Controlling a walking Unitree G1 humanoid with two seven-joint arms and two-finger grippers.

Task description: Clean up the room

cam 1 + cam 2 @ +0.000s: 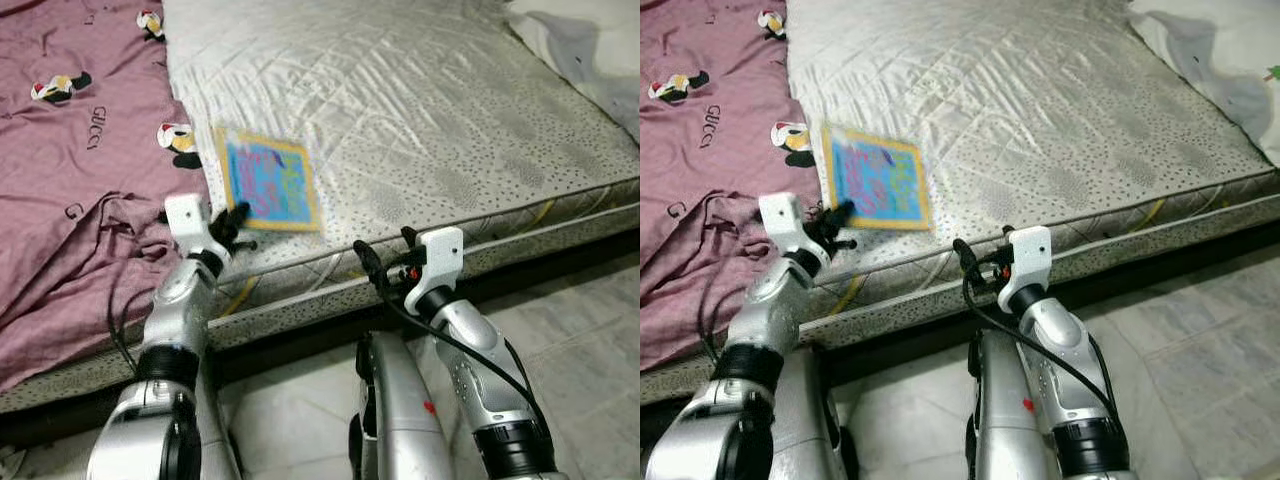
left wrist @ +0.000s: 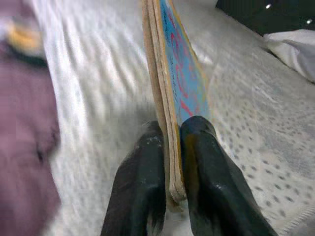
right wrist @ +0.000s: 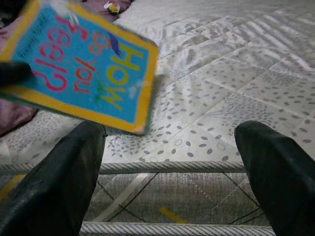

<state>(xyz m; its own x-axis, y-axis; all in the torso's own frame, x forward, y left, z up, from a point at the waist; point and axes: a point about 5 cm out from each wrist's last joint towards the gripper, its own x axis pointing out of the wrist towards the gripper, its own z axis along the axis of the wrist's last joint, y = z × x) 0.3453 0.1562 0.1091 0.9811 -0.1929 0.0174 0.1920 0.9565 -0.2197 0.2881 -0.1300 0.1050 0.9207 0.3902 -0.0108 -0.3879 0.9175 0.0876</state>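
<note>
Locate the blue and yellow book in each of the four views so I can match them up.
Left eye view: book left of centre on the mattress, held by the left gripper.
Right eye view: book left of centre.
Left wrist view: edge-on, between the fingers.
Right wrist view: cover, lifted.
Shared landmark: mattress's dotted border.

Book [image 1: 266,181]: clamped at its near edge by the left gripper [image 1: 237,216], lifted above the mattress [image 1: 430,130]
Right gripper [image 1: 385,262]: right of the book, at the mattress's near edge
Sheet [image 1: 70,180]: left of the left gripper, on the mattress
Pillow [image 1: 590,45]: far right, beyond the right gripper
</note>
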